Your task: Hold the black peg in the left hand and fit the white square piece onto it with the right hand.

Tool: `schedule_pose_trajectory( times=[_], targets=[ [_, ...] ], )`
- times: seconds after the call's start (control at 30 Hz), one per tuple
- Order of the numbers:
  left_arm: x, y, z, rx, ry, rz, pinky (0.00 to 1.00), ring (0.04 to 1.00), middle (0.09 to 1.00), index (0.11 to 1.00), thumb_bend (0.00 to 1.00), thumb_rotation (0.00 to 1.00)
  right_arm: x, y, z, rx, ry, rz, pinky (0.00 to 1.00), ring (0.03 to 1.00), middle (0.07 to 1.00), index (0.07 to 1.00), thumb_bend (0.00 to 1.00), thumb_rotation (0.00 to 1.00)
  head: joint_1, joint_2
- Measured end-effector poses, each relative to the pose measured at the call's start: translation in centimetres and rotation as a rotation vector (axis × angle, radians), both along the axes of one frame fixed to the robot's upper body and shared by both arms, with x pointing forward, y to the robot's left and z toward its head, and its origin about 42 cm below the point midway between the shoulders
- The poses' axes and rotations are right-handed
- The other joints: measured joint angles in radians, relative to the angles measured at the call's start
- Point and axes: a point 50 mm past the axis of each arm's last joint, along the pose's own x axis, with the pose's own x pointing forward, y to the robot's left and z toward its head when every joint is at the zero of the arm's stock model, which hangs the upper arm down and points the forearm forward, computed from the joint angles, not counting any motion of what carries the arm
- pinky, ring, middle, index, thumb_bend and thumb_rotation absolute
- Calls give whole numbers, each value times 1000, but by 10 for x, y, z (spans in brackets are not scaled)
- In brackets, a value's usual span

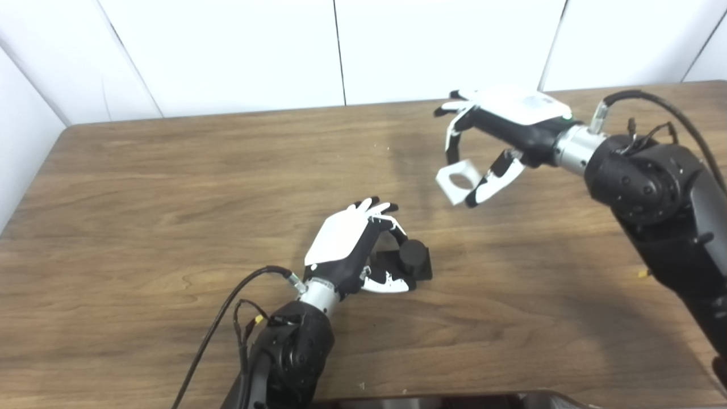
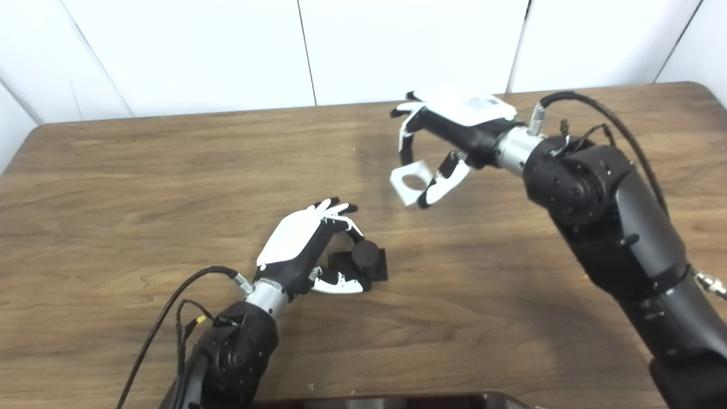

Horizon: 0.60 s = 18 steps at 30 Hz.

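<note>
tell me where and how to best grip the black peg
Grip the flat square base of the black peg, coming from its left side as the left hand does, low at table level. That probably leaves the upright round post clear for the hole in the white piece.

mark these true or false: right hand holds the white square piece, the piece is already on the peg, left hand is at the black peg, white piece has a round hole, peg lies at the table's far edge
1. The right hand holds the white square piece: true.
2. The piece is already on the black peg: false, it is held apart from the peg, up and to the right.
3. The left hand is at the peg: true.
4. The white piece has a round hole: true.
5. The peg lies at the far edge of the table: false, it sits mid-table.
</note>
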Motion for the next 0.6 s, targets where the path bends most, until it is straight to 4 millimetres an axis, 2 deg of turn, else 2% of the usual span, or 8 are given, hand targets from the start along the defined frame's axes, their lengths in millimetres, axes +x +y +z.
schedule_pose_trajectory(
  times=[0.33,0.6],
  targets=[
    [0,0,0,0,-1,-1,1000,991,908,489,504,88,-15,23,-4,15,2,73,1000,988,891,489,525,151,6,3],
    [0,0,0,0,-1,-2,1000,988,906,489,504,87,-19,27,-15,16,22,71,1000,997,901,489,525,152,0,6]
  ],
)
